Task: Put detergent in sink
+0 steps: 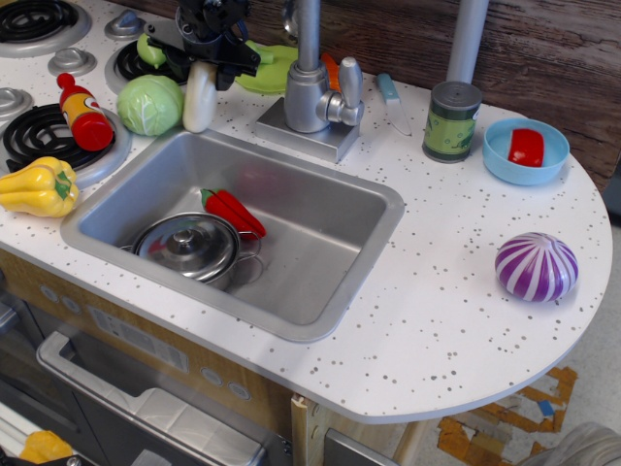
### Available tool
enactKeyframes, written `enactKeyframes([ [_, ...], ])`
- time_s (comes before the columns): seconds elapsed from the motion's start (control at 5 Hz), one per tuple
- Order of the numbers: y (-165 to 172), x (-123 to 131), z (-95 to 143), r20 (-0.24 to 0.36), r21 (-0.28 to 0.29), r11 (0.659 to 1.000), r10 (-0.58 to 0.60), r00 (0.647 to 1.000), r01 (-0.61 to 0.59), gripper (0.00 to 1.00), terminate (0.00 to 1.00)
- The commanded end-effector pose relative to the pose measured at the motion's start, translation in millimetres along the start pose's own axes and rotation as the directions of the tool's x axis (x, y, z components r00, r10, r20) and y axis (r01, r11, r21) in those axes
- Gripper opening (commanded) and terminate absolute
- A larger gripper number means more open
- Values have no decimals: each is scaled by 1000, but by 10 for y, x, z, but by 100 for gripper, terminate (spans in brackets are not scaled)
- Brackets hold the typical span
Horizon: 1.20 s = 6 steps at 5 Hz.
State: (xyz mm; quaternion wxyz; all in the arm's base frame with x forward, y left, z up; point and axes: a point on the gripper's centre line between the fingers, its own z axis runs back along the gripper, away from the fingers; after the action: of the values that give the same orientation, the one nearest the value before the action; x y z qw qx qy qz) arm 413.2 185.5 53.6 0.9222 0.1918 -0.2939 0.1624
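The detergent (199, 99) is a cream-white bottle at the sink's far left corner, beside the green cabbage (152, 104). It leans, with its base toward the cabbage. My black gripper (208, 53) is above it and shut on its neck; the cap is hidden by the fingers. I cannot tell whether the base touches the countertop. The steel sink (330, 228) lies in front of and to the right of the bottle. It holds a lidded steel pot (189, 248) and a red pepper (233, 212).
The faucet (312, 83) stands right of the gripper. A ketchup bottle (82, 114) and a yellow pepper (39, 186) lie by the stove burners on the left. A green can (451, 121), a blue bowl (525, 150) and a purple onion (536, 266) sit on the right.
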Motion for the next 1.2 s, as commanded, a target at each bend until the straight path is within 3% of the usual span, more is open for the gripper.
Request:
enactKeyframes([
  [0.0, -24, 212, 505, 19, 9, 999, 49, 999, -49, 0, 0],
  [0.2, -149, 124, 872, -31, 16, 996, 85, 996, -84, 0, 0],
  [0.4, -479, -198, 1001, -82, -25, 985, 170, 982, -172, 0, 0],
  [0.6, -851, -591, 846, -75, -128, 961, 236, 969, -244, 0, 0],
  [0.8, -1162, -803, 891, -50, -106, 956, 271, 961, -275, 0, 0],
  [1.0, -1230, -1080, 818, -15, -134, 960, 247, 969, -247, 0, 0],
])
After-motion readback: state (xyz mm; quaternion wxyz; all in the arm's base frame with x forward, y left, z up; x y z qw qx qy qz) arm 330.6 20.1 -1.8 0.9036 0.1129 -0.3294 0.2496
